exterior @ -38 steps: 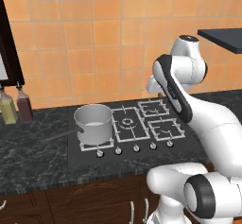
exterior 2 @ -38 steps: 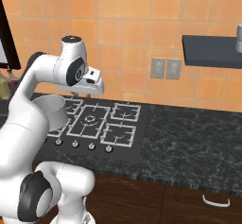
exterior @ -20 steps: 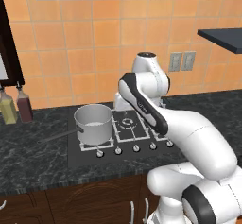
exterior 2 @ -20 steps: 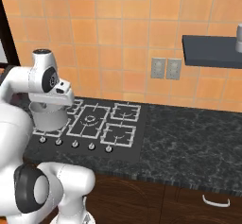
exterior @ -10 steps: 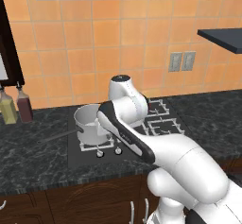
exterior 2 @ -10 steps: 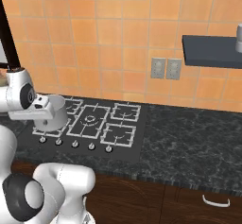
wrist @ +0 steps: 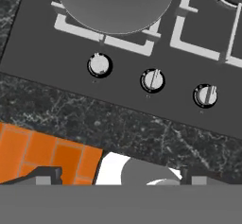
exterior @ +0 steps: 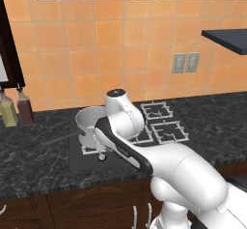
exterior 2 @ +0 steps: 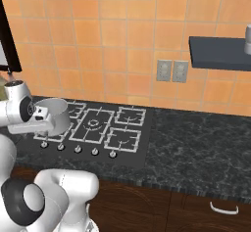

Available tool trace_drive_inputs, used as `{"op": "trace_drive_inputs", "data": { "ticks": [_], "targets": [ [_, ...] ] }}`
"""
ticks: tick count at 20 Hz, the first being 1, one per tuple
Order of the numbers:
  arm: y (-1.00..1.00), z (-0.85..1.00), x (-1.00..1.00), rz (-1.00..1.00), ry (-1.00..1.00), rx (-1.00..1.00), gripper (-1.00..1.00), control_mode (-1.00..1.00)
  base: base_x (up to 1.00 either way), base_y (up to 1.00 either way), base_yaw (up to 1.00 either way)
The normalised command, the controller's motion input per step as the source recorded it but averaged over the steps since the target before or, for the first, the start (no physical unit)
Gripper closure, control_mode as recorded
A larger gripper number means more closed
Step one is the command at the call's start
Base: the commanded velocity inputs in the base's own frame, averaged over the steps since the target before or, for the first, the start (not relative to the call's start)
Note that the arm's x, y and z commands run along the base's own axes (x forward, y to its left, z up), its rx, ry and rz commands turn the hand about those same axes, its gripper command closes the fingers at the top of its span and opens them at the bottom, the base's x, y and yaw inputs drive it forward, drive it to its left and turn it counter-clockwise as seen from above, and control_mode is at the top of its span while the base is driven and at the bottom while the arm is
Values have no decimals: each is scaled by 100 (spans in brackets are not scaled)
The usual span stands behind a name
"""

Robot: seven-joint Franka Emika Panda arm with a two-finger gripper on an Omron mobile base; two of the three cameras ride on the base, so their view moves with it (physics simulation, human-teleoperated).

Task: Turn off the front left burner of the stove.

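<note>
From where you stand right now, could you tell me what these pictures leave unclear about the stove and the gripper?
- Front left burner: mostly covered by the pot in both base views and the hand view.
- Knob markings: too small to read; no flame can be made out.
- Gripper: only the tips show, at the hand view's bottom edge, so open or shut is unclear.
- Stove: its middle is hidden by the arm in the left base view.

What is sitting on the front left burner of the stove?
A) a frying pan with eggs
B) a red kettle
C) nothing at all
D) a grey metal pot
D: a grey metal pot stands on the wire grate of the front left burner, just behind the row of silver knobs at the front of the stove.
</note>
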Motion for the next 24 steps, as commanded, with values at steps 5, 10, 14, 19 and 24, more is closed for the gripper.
{"op": "trace_drive_inputs", "data": {
  "ticks": [5, 10, 14, 19, 24],
  "targets": [
    [22, -43, 0, 5, 0, 0, -100, -100, 0, 0, 0],
    [0, -27, 19, 0, -1, -2, -100, -100, 0, 0, 0],
    [8, -33, 27, 1, 0, 0, -100, -100, 0, 0, 0],
    [26, -29, 22, 4, 0, 0, -100, -100, 0, 0, 0],
    [11, -15, 15, 2, 0, 0, -100, -100, 0, 0, 0]
  ]
}}
